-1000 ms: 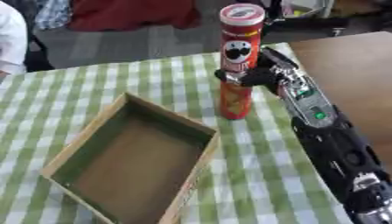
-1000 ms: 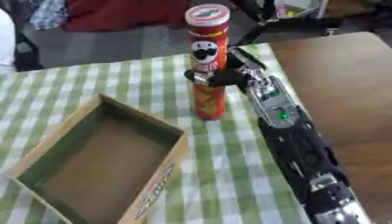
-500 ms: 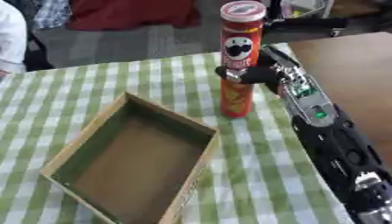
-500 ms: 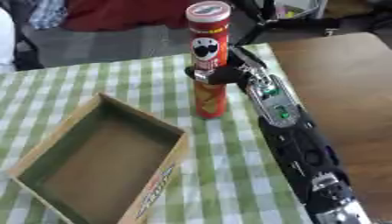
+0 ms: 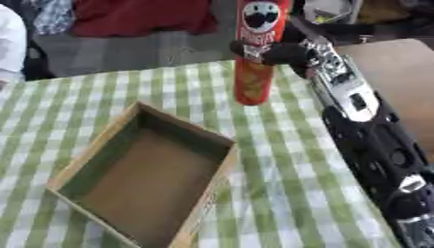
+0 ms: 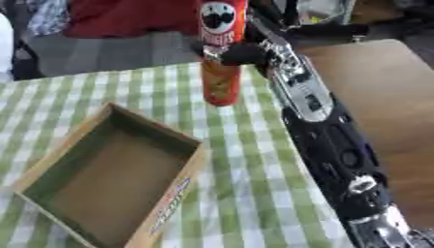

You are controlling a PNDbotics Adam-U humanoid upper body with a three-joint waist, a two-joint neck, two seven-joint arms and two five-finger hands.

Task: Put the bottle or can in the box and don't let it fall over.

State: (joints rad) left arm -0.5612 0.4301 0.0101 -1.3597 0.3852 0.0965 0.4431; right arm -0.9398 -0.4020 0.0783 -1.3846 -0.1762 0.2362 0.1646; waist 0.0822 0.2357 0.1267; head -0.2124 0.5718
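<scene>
A tall red can (image 5: 256, 58) is seen upright in the upper middle of the frame, its top cut off by the upper edge and its base low over, or possibly on, the green-checked cloth (image 5: 288, 184) covering the bench. The right hand (image 5: 280, 51) is clamped round the can's middle, fingers curled about it, with the black and silver arm running down the right side to the lower right corner. An open cardboard box (image 5: 148, 177) is placed at lower left, well apart from the can. The left hand is not shown.
</scene>
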